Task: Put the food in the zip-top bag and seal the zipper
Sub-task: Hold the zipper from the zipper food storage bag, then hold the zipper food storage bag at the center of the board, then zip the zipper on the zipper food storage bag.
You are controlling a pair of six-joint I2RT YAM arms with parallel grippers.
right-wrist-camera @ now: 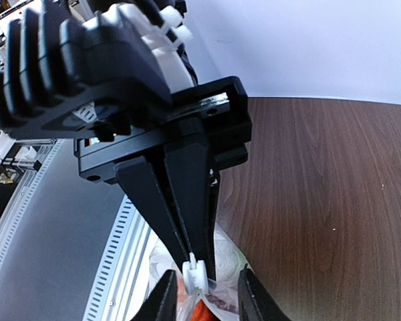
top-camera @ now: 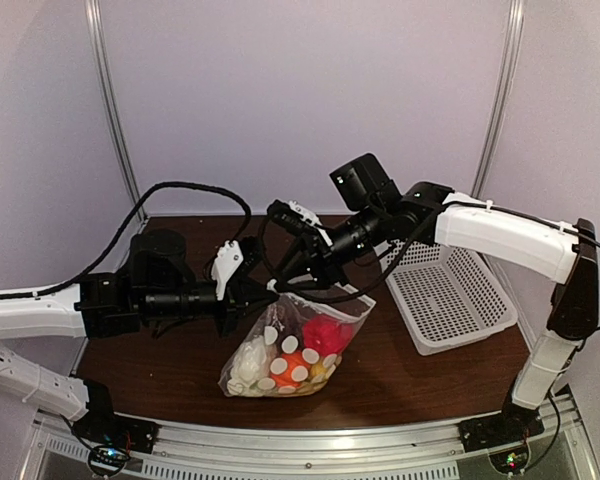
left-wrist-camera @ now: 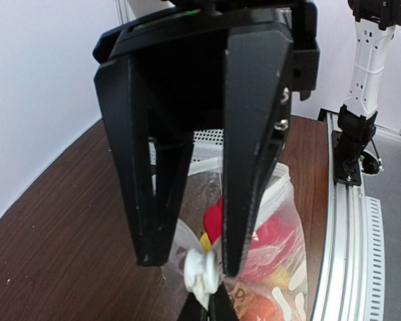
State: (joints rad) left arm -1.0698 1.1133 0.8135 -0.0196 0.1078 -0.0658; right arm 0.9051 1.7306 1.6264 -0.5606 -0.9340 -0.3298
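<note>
Clear plastic printed with white dots, the bag [top-camera: 280, 345] stands mid-table with its bottom on the brown table [top-camera: 410, 385] and its mouth edge uppermost. Inside it lie a white cauliflower [top-camera: 248, 365] at the lower left, an orange pumpkin [top-camera: 293, 362] in the middle, a red pepper [top-camera: 326, 334] above and to the right of that, and a yellow piece [top-camera: 320, 373] under the pepper. A white mesh basket [top-camera: 450, 300] sits to the right, its near corner just beside the bag's upper right corner. The zipper [top-camera: 325, 298] runs along the bag's top edge, so the long axis lies left to right: its white end [right-wrist-camera: 194, 274] is at the left, lifted off the table, and the strip leads from there toward the basket. Whether the strip is pressed closed along its length cannot be told. The left gripper [top-camera: 268, 294] reaches in from the left with its fingers pressed together, pinching that white end. The right gripper [left-wrist-camera: 192, 261] comes from the opposite side with its fingers a narrow gap apart, one on each side of the same white end; whether they touch it cannot be told.
</note>
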